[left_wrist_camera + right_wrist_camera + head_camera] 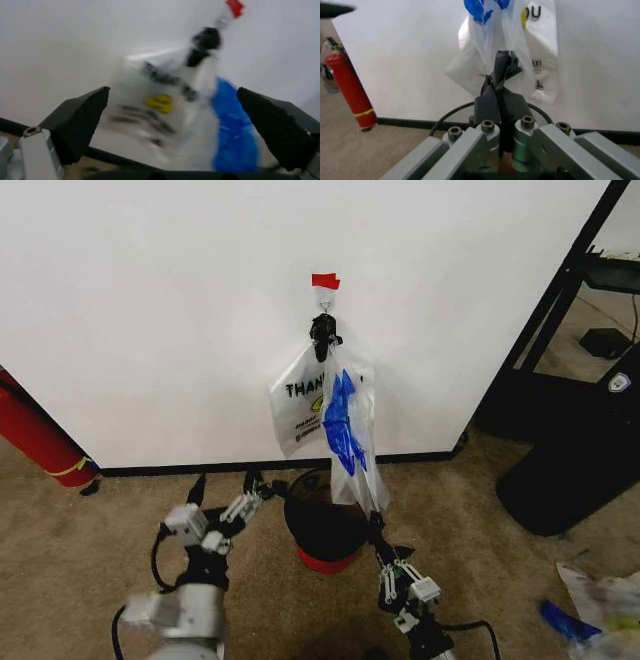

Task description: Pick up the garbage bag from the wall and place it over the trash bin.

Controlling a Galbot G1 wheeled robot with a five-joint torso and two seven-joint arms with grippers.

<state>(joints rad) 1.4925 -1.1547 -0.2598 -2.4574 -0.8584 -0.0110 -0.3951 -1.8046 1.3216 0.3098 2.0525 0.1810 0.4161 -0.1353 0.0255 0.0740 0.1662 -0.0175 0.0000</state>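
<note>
The garbage bag [345, 430] hangs from the wall hook [324, 305], directly above the trash bin [322, 532]. Its lower edge is pinched by the right gripper [496, 84], apparently for unhooking. Left of the bin, the left gripper [185, 123] is held spread.

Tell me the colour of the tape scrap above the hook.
Red tape scrap; head view shows it best.

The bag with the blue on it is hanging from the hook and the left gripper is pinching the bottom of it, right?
Not quite: the right gripper pinches the bottom of the garbage bag, as the right wrist view shows. The left gripper is open beside the trash bin. The bag does hang from the hook.
</note>
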